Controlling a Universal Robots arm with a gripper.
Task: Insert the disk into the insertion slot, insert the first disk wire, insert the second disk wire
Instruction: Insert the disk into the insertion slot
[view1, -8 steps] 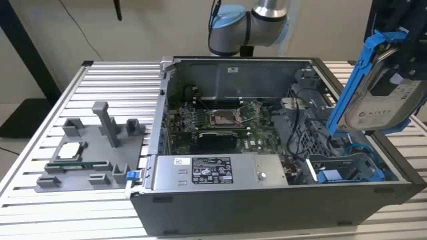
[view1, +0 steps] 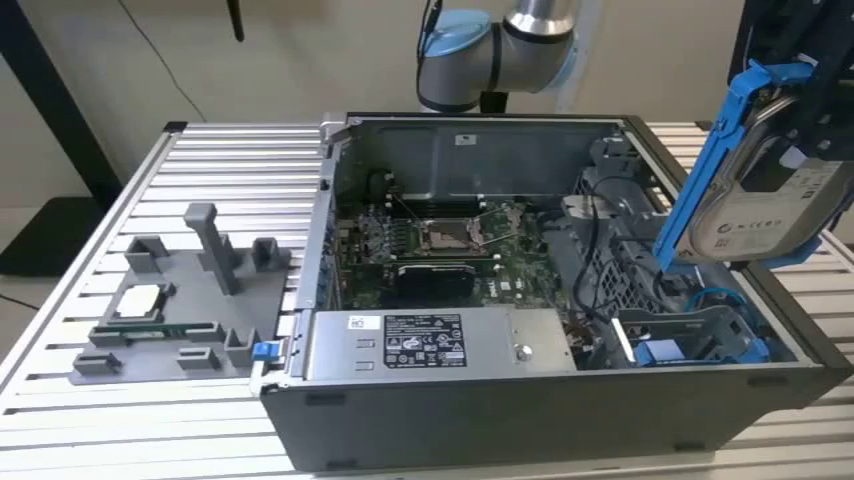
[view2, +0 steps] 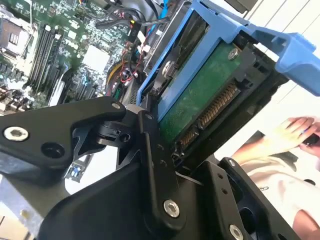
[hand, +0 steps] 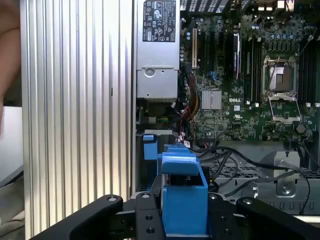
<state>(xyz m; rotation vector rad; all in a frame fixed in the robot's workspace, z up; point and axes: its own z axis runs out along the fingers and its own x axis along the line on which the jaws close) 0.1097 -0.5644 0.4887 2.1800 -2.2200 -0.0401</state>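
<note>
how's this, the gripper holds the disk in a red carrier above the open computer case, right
Not quite: the carrier is bright blue, not red, as the exterior view shows. The gripper does hold the disk above the open computer case.

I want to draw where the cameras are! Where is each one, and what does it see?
Exterior view: off the arm, looking down into the open case; the arm holds the disk above it.
First wrist view: on the arm, facing the motherboard past the fingers.
Second wrist view: on the arm, close against the disk's green underside.
Both wrist views show fingers, carrier and motherboard.
</note>
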